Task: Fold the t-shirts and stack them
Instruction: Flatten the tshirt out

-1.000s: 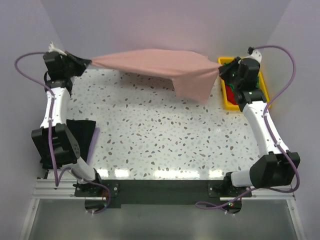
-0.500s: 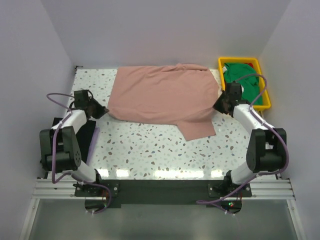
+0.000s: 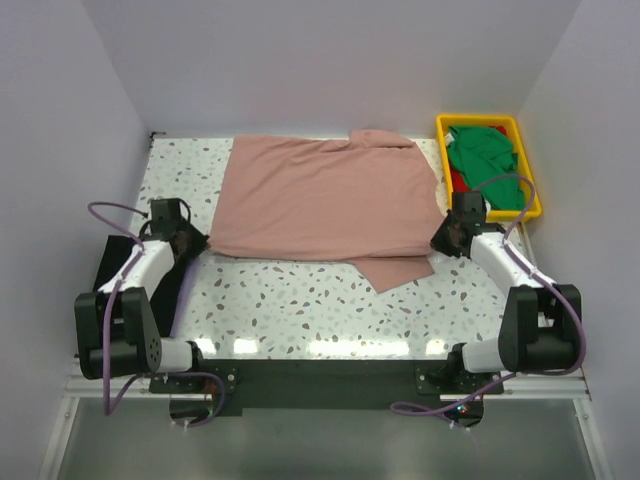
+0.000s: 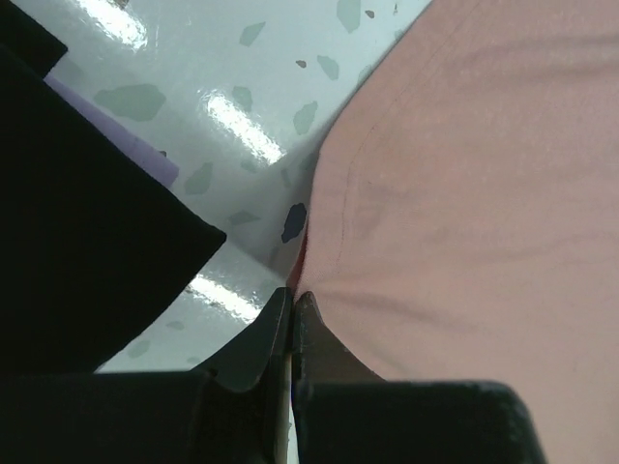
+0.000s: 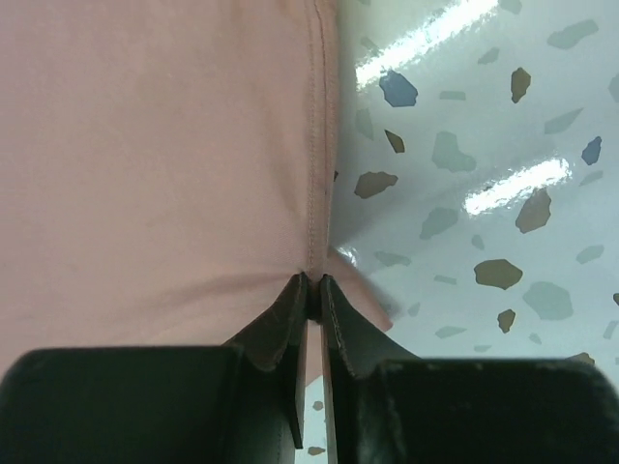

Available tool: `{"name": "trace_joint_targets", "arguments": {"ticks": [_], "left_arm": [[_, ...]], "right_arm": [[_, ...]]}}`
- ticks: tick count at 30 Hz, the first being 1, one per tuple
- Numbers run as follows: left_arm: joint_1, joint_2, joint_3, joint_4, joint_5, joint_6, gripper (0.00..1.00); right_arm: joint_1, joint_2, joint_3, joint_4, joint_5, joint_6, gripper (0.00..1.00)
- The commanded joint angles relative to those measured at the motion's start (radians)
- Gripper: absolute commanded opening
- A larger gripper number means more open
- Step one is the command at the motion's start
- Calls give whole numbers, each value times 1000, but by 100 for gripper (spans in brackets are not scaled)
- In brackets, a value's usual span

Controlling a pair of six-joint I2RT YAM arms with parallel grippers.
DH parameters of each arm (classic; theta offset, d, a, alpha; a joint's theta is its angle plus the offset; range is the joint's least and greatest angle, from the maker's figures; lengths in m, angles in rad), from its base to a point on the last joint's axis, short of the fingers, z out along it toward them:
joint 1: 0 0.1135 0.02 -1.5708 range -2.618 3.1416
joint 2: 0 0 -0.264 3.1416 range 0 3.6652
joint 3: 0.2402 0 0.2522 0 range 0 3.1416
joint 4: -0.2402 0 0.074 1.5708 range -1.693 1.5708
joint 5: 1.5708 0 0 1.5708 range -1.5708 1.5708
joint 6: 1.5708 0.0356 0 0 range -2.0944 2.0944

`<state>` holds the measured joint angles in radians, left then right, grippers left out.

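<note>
The dusty pink t-shirt [image 3: 325, 197] lies spread on the table, a sleeve sticking out at its near right. My left gripper [image 3: 203, 243] is shut on its near-left corner, low at the table; the left wrist view shows the pink cloth [image 4: 464, 193] pinched between the jaws. My right gripper [image 3: 436, 240] is shut on the near-right edge, and the hem [image 5: 319, 174] runs into the jaws. A black t-shirt [image 3: 165, 272] lies folded at the left edge beside my left arm. A green t-shirt [image 3: 485, 162] lies over a red one [image 3: 455, 178] in the yellow tray.
The yellow plastic tray [image 3: 532, 190] stands at the far right corner. Purple walls close in the far and side edges. The speckled tabletop [image 3: 310, 310] shows in front of the pink shirt.
Both grippers have pulled the pink t-shirt down from the air and toward the near side. It now lies flat on the table, and both arms are folded low.
</note>
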<state>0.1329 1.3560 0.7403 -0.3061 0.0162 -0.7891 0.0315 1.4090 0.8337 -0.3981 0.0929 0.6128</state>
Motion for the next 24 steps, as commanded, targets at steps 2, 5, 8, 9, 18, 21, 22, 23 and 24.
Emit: {"name": "trace_joint_targets", "arguments": {"ticks": [2, 5, 8, 9, 18, 21, 22, 23, 24], "left_arm": [[2, 41, 13, 12, 8, 34, 0], [1, 66, 40, 4, 42, 47, 0], [1, 69, 57, -2, 62, 56, 1], [2, 71, 60, -7, 65, 57, 1], [2, 118, 90, 12, 119, 74, 2], [2, 135, 93, 16, 128, 79, 1], [1, 134, 90, 15, 126, 80, 1], [2, 135, 88, 19, 129, 80, 1], [2, 135, 88, 21, 130, 80, 1]], "right_arm": [[-4, -9, 56, 4, -8, -33, 15], [-4, -18, 61, -18, -12, -39, 30], [-5, -85, 4, -31, 17, -36, 53], [-4, -125, -13, -44, 27, -33, 53], [-4, -231, -192, -13, 15, -7, 45], [-2, -173, -191, 17, -12, 2, 39], [-2, -162, -192, 25, -10, 8, 38], [-2, -141, -193, 33, -5, 11, 38], [-2, -133, -194, 50, -1, 11, 38]]}}
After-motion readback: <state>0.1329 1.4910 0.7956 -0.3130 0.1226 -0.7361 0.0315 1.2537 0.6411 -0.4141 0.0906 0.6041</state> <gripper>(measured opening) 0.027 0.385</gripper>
